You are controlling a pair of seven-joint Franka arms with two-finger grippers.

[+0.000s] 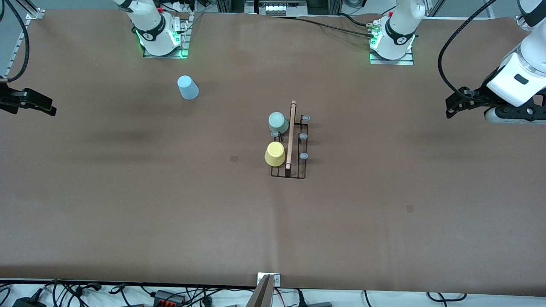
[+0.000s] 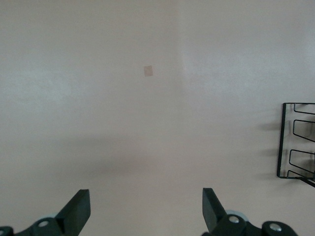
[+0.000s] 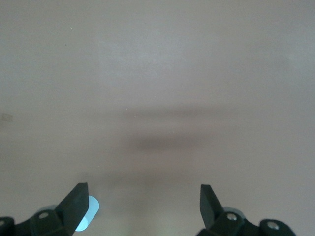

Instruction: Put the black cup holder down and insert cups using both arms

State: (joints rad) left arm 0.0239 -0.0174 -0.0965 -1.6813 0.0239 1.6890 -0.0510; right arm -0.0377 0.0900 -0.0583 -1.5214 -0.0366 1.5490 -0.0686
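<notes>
Note two arms: white glossy shells, black joint bands; right arm base and left arm base sit on metal plates, green lights glowing at each; you see black cable looping beside left arm's wrist; left gripper: black, two wedge-shaped fingers, silver screws at knuckles; right gripper: same black build, same screws.

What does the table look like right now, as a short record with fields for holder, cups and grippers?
holder: black cup holder mid-table
on pegs: green cup and yellow cup, both inverted
loose: blue cup, nearer the right arm's base
left gripper: open, empty, waiting over its table end
right gripper: open, empty, over its end
</notes>
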